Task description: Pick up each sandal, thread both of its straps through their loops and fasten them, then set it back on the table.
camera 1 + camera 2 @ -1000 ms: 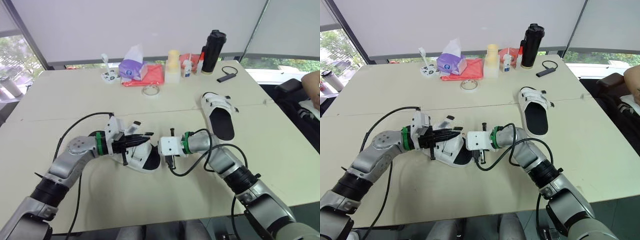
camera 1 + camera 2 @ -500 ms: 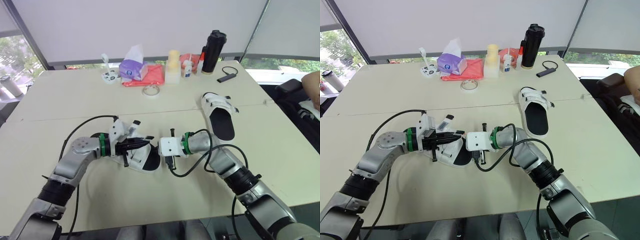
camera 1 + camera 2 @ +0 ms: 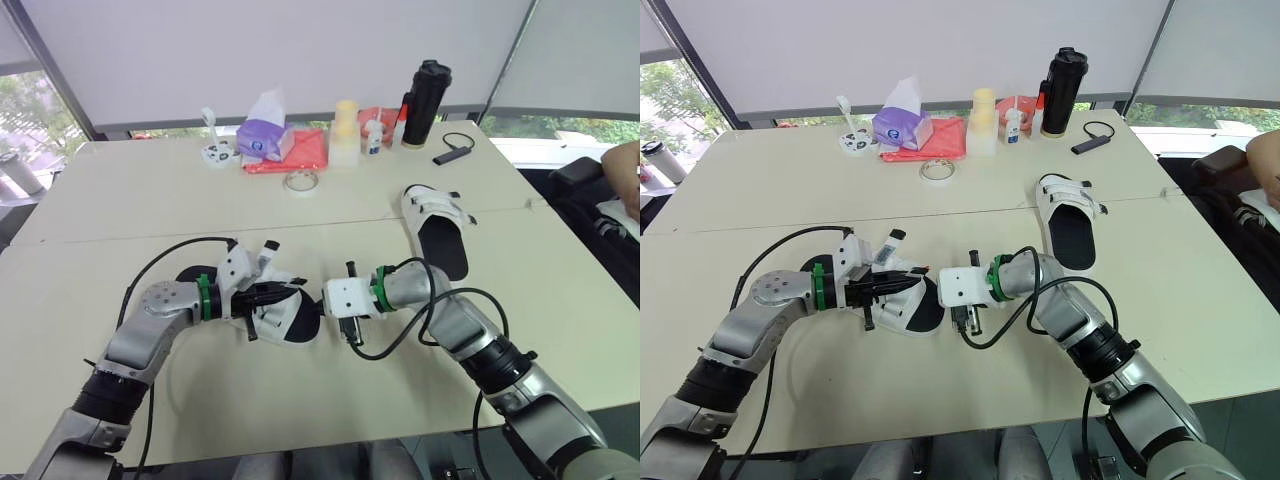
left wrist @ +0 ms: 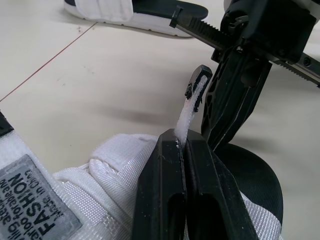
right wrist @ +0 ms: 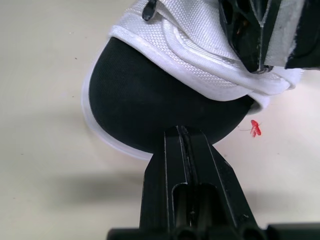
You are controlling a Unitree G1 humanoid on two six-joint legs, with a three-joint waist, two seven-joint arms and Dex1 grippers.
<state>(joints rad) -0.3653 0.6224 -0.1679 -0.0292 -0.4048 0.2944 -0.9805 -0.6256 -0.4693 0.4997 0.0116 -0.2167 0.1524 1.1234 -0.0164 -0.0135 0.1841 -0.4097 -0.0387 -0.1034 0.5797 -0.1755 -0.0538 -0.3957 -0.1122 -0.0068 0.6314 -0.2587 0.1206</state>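
Note:
The near sandal [image 3: 287,318], white with a black footbed, lies between my two grippers at the table's front middle. My left gripper [image 4: 181,142] is shut on one of its white straps [image 4: 186,117], whose black tip stands up past the fingers. From the other side, my right gripper [image 5: 182,132] is shut on nothing, its tips against the rim of the sandal's sole [image 5: 112,142]. The second sandal [image 3: 437,228] lies flat further back on the right, apart from both grippers, with its straps lying across its top.
At the far edge stand a purple tissue pack [image 3: 265,138], a red cloth [image 3: 300,152], a pale bottle [image 3: 345,130] and a tall black bottle [image 3: 427,90]. A tape roll [image 3: 300,180] and a small black device [image 3: 455,152] lie nearby. A person's arm [image 3: 625,170] is at the right edge.
My left gripper has moved down a little, still pinching the strap. The right wrist has drifted slightly right. The far sandal has not moved.

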